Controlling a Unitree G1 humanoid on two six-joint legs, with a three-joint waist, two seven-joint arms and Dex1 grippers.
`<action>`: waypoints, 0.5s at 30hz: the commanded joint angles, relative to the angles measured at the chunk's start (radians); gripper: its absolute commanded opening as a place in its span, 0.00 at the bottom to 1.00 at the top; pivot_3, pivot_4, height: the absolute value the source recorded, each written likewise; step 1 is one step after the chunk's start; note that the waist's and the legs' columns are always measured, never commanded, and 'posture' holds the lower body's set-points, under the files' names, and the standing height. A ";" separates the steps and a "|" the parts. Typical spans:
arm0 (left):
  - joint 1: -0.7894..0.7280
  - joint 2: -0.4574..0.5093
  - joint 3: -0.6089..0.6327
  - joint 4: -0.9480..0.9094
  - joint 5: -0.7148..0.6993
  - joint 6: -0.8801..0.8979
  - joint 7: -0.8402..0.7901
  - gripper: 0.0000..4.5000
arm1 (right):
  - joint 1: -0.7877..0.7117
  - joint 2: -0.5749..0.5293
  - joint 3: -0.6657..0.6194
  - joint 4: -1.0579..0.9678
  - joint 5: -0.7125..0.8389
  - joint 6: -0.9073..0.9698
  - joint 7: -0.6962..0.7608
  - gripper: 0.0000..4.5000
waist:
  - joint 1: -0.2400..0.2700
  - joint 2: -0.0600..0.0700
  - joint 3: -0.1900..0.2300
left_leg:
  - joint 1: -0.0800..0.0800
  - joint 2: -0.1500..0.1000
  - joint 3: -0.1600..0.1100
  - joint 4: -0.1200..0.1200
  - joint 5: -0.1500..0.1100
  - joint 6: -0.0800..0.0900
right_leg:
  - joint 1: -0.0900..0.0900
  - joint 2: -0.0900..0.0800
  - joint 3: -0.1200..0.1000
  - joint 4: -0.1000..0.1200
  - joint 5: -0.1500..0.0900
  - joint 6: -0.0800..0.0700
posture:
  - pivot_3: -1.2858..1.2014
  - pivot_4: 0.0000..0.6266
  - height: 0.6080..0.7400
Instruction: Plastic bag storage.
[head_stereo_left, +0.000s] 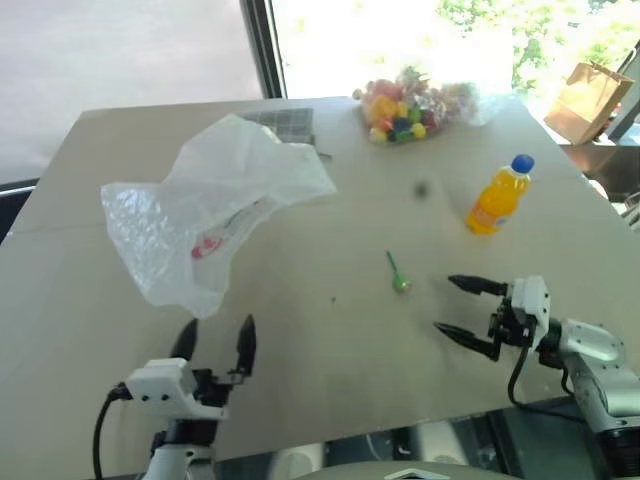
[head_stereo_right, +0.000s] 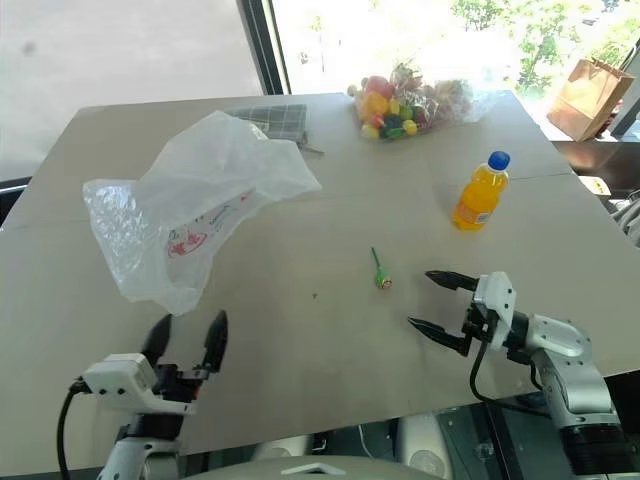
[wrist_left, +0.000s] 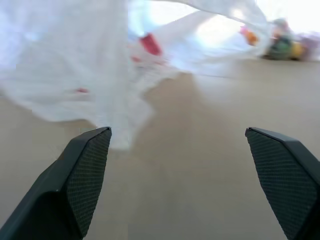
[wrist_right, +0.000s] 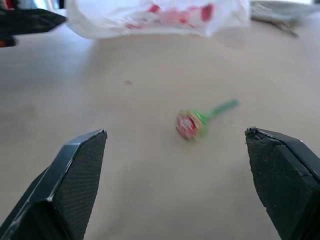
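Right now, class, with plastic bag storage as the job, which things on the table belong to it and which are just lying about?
Belongs to the job:
plastic bag

Just lying about:
orange bottle
lollipop
bag of colourful balls
grey grid tray

Left hand (head_stereo_left: 214, 338): two black tapered fingers, pointed tips, mounted on white blocky housing with dark joint section behind. Black cable loops from housing's outer side down along arm. Arm below: white and grey cylindrical segment.

Right hand (head_stereo_left: 458, 306): two black slender fingers, pointed tips, on white rectangular housing with black bracket. Behind it silver-grey rounded wrist and forearm shell. Black cable curves beneath wrist.

Wrist views: finger inner pads (wrist_left: 87, 172) black, fine cross-hatched texture, wedge-shaped with angled flat faces.
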 joint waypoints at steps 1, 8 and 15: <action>-0.027 -0.015 0.031 -0.003 0.027 -0.001 0.057 0.99 | -0.026 -0.001 0.012 -0.105 0.024 0.048 -0.029 1.00 | 0.001 -0.001 0.001 | 0.000 0.000 0.000 0.000 0.000 0.000 | 0.000 0.000 0.000 0.000 0.000 0.000 | 0.52 0.24 1.00; -0.191 0.012 0.074 0.107 0.036 0.033 0.094 0.99 | -0.025 0.014 0.035 -0.151 0.011 0.074 -0.058 1.00 | 0.001 -0.005 0.003 | -0.001 -0.002 -0.001 0.001 0.000 0.000 | 0.000 -0.001 0.000 0.000 0.000 0.000 | 0.52 0.24 1.00; -0.253 0.031 0.071 0.142 0.042 0.013 0.068 0.82 | -0.022 0.021 0.040 -0.153 0.003 0.068 -0.075 1.00 | 0.001 -0.005 0.003 | -0.001 -0.001 0.000 0.001 0.000 0.000 | 0.001 0.000 0.000 0.000 0.003 -0.004 | 0.52 0.24 1.00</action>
